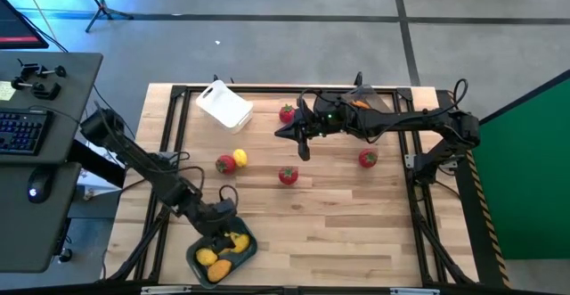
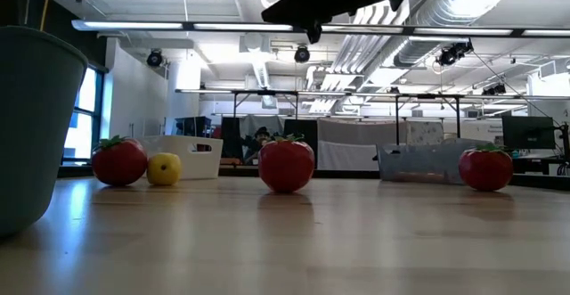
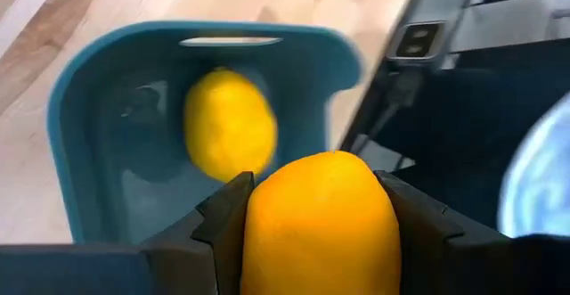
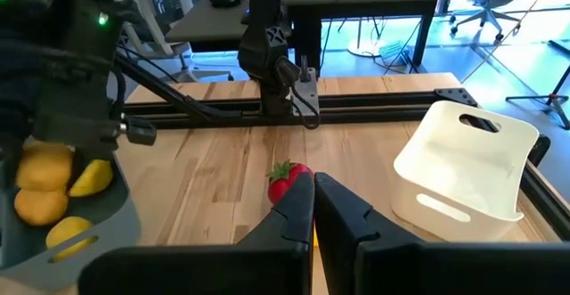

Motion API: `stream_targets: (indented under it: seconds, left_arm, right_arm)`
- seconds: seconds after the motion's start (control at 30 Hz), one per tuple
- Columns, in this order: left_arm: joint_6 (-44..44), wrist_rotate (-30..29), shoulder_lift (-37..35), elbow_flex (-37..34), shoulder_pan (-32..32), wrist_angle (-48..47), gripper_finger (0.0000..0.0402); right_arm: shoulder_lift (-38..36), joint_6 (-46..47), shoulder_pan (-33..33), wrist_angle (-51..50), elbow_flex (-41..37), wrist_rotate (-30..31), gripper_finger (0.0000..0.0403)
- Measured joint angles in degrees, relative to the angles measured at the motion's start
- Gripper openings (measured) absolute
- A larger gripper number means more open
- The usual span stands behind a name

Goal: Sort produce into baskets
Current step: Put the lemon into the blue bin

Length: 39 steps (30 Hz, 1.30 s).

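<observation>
Jaws, left gripper (image 3: 321, 233): clamped on a yellow-orange oval fruit (image 3: 322, 219), held over the grey-blue basket (image 1: 198, 244) at the counter's (image 1: 338, 233) near edge. Jaws, right gripper (image 4: 313, 208): pressed together, holding nothing, raised above mid-counter. White basket (image 1: 224, 104): standing upright. Held fruit: long axis apparently running out along the fingers, toward the basket. Risk, judged: released off-centre, it could strike the fruits already inside and roll over the rim.
</observation>
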Motion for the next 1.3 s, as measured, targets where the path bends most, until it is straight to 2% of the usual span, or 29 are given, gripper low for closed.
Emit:
stream_targets:
  seconds: [0.47,0.7,0.87,1.1,1.2,1.3]
  left_arm:
    - [-1.2,1.6,7.9,0.0,1.8,0.9,0.0178]
    - [-1.2,2.4,8.2,0.4,2.3,0.7,0.0267]
    - [1.6,5.8,8.1,2.3,3.6,-0.1,0.0287]
    - [10.1,10.7,5.4,5.5,4.8,-5.4,0.0273]
    - [13.6,10.7,1.9,5.5,5.6,-9.1,0.0245]
    - [17.4,10.7,-1.8,5.5,6.8,-14.0,0.0203]
  right_arm:
    - [0.0,-1.5,0.0,-1.5,0.0,-0.7,0.0000]
    - [0.0,-2.8,0.0,-3.4,0.0,-0.7,0.0000]
    - [0.0,-3.9,0.0,-4.5,0.0,-0.7,0.0000]
    - [0.0,-3.5,0.0,-4.4,0.0,1.1,0.0000]
    - [0.0,-3.4,0.1,-4.4,0.0,2.0,0.0001]
    - [0.0,-1.0,0.3,-4.4,0.0,5.7,0.0010]
